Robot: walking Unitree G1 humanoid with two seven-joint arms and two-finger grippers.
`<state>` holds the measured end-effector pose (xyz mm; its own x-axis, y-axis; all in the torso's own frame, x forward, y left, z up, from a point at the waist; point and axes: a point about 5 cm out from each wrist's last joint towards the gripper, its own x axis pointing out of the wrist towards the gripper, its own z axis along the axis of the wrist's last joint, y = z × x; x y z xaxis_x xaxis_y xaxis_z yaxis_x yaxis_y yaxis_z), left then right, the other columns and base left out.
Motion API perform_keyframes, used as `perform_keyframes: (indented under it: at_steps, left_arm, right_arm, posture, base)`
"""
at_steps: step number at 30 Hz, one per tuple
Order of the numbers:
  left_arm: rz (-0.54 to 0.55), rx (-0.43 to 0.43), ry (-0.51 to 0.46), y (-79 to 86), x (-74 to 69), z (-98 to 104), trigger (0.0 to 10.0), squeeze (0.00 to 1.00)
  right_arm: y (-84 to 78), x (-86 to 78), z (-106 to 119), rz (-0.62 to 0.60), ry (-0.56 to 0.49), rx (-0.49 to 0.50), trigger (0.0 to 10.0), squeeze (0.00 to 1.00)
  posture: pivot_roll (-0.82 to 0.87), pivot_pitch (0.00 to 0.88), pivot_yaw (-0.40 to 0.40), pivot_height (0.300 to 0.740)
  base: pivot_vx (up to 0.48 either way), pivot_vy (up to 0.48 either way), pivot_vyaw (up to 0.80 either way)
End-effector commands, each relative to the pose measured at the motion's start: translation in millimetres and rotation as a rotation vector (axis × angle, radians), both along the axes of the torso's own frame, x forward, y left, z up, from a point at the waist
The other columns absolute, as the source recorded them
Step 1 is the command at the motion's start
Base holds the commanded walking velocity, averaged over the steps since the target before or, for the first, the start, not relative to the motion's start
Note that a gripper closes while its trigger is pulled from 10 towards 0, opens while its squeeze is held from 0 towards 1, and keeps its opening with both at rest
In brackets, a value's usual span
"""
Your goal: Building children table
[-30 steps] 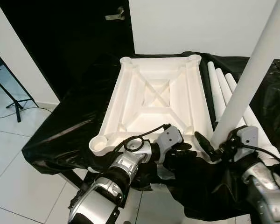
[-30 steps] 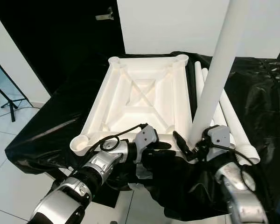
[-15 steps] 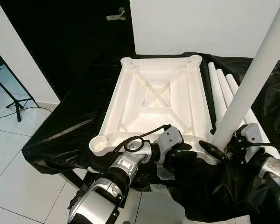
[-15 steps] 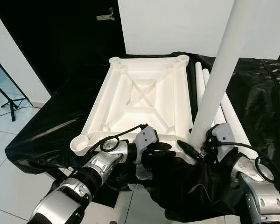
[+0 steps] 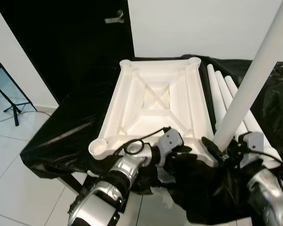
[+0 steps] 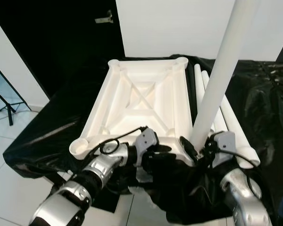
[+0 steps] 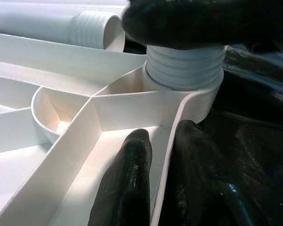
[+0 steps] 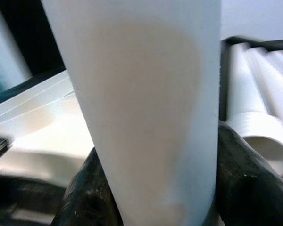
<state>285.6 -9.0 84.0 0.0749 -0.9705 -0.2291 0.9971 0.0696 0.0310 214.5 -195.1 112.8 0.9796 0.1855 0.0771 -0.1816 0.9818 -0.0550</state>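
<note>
Beside the right hand (image 5: 220,151), three spare white tubes (image 5: 221,94) are lying on crinkled black sheeting (image 5: 70,122) covering the counter. That hand is gripping a smooth round leg (image 5: 254,77), its ribbed end sitting in the corner socket of the upturned ribbed tabletop (image 5: 155,101). The left hand (image 7: 155,155) is pinching the tabletop's thin rim just beside that socket.

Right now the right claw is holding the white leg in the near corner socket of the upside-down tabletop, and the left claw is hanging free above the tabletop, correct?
Not quite. The right claw does hold the white leg at the near corner socket of the tabletop, but the left claw isn't free: the left wrist view shows its fingers straddling the tabletop's near rim.
</note>
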Motion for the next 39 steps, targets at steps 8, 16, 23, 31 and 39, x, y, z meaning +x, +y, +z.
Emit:
perform_keyframes:
  at_steps: [8, 16, 23, 31, 39]
  left_arm:
    - [-0.149, 0.078, 0.163, 3.7, -23.1, -29.1, 10.0, 0.0]
    - [-0.153, 0.078, 0.165, 3.1, -24.1, -29.6, 10.0, 0.0]
    - [-0.154, 0.078, 0.166, 2.8, -24.2, -29.6, 10.0, 0.0]
    - [-0.152, 0.072, 0.172, 1.1, -25.9, -30.6, 10.0, 0.0]
    - [-0.148, 0.072, 0.173, 2.0, -25.8, -31.0, 10.0, 0.0]
  right_arm:
    - [-6.2, -6.5, -9.6, -0.181, 0.03, -0.026, 0.0, 0.0]
    - [-3.4, -2.6, -11.6, -0.126, 0.048, -0.033, 10.0, 0.19]
    - [-6.0, 4.8, -3.9, 0.027, 0.036, -0.06, 10.0, 0.59]
    - [-23.4, 17.8, 16.0, 0.377, 0.066, -0.226, 10.0, 0.0]
    - [-25.3, 16.5, 15.8, 0.468, 0.119, -0.246, 0.0, 0.0]
  posture:
    - [0.06, 0.0, 0.053, 0.74]
    - [0.06, 0.0, 0.054, 0.74]
    - [0.06, 0.0, 0.051, 0.74]
    - [0.07, 0.0, 0.043, 0.74]
    - [0.07, 0.0, 0.041, 0.74]
  base:
    - [0.0, 0.0, 0.0]
    - [0.0, 0.0, 0.0]
    - [0.0, 0.0, 0.0]
    - [0.0, 0.0, 0.0]
    - [0.0, 0.0, 0.0]
